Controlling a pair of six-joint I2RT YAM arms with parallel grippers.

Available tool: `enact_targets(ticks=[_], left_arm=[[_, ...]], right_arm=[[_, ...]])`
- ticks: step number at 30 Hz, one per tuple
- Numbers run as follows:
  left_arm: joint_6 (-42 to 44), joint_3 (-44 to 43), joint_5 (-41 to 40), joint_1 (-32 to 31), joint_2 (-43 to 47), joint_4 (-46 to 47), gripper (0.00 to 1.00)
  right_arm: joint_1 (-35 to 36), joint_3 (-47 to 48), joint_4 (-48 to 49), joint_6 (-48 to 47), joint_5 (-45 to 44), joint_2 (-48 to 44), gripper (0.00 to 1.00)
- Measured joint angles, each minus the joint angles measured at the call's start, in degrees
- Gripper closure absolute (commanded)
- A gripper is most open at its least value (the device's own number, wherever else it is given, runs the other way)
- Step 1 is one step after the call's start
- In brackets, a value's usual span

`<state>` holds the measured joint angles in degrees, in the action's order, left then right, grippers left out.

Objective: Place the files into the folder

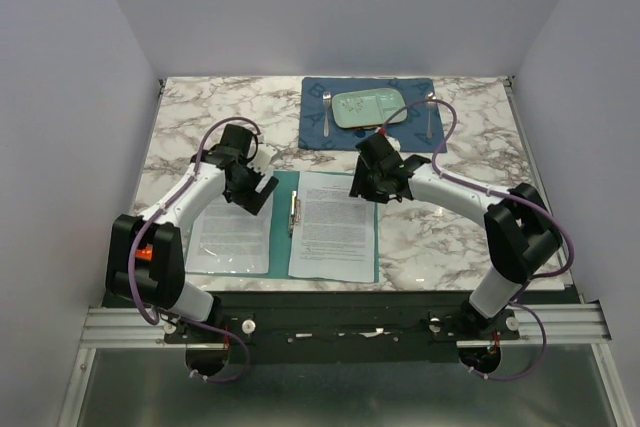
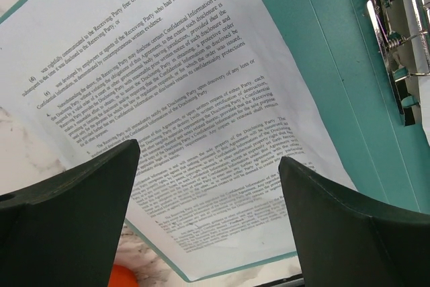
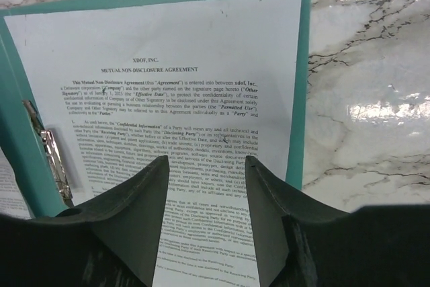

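The teal-green folder (image 1: 283,187) lies open and flat at the table's near middle, with a metal clip (image 1: 294,211) along its crease. One white printed sheet (image 1: 229,237) lies on its left leaf, another (image 1: 335,227) on its right leaf. My left gripper (image 1: 262,193) hovers open and empty above the left sheet's far part; its wrist view shows that sheet (image 2: 168,99) on the folder (image 2: 322,65). My right gripper (image 1: 362,187) hovers open and empty above the right sheet's far right corner; its wrist view shows that sheet (image 3: 181,85), the folder (image 3: 304,45) and the clip (image 3: 54,162).
A dark blue placemat (image 1: 318,117) at the back holds a pale green plate (image 1: 368,108), a fork (image 1: 326,109) and another utensil (image 1: 431,112). The marble table (image 1: 200,117) ends at the near edge by the arm bases. White walls stand on three sides.
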<state>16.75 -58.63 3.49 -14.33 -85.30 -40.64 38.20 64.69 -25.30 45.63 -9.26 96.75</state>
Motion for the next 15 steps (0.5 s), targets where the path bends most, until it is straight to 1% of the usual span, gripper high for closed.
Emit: enact_targets(ticks=[4, 7, 11, 15], left_arm=[[0.4, 0.0, -1.7, 0.3, 1.0, -0.2, 0.01], [0.4, 0.2, -5.4, 1.0, 0.9, 0.8, 0.01], [0.3, 1.0, -10.3, 2.1, 0.0, 2.5, 0.01], [0.3, 1.9, -13.6, 2.8, -2.1, 3.9, 0.01]], right_arm=[[0.0, 1.9, 0.4, -1.8, 3.7, 0.3, 0.46], [0.0, 6.6, 2.8, -3.7, 9.5, 2.4, 0.45], [0.0, 13.5, 9.6, -5.3, 19.8, 8.5, 0.45], [0.0, 18.3, 15.2, -5.7, 29.0, 16.4, 0.45]])
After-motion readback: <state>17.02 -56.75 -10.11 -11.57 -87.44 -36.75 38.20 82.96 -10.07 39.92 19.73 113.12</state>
